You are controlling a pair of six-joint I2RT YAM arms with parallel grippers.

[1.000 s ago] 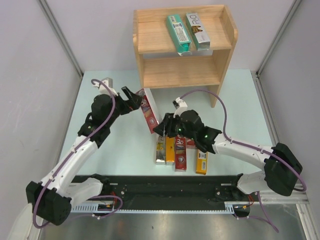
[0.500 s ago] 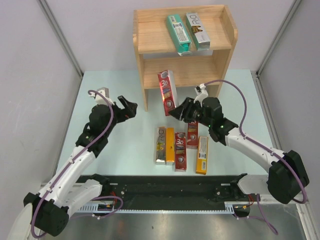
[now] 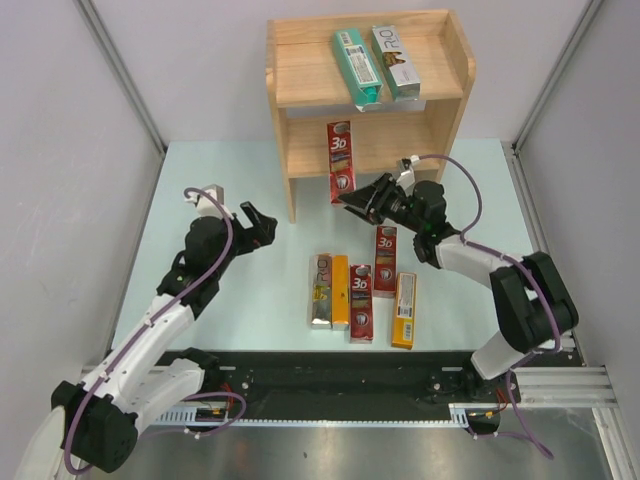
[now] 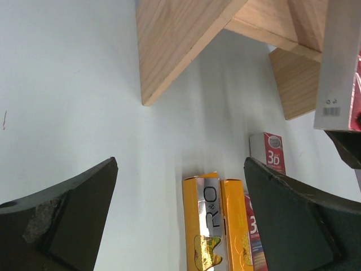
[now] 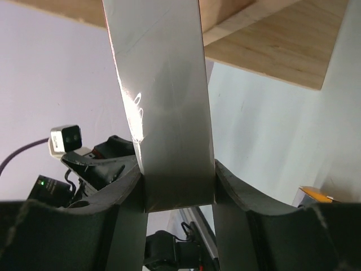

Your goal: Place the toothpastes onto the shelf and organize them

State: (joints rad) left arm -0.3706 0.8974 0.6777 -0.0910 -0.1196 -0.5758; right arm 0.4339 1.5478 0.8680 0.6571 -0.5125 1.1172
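Nearest the bases, five toothpaste cartons [image 3: 361, 304] lie flat on the table [image 3: 200, 180] (silver R.O carton [image 3: 320, 290] at the row's left end). Farther back, L gripper [image 3: 258, 221] hovers w/ jaws wide apart, nothing between them. R gripper [image 3: 358, 200] is clamped on a red 3D carton [image 3: 340, 160], just in front of the wooden shelf's [image 3: 300, 90] lower tier. Top tier: teal carton [image 3: 357, 67] beside second R.O carton [image 3: 396, 62].

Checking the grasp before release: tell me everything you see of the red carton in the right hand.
The red 3D toothpaste carton is long, slim cardboard with silver sides. The right hand pinches its near end. It points into the lower tier of the shelf; whether it rests there is unclear.
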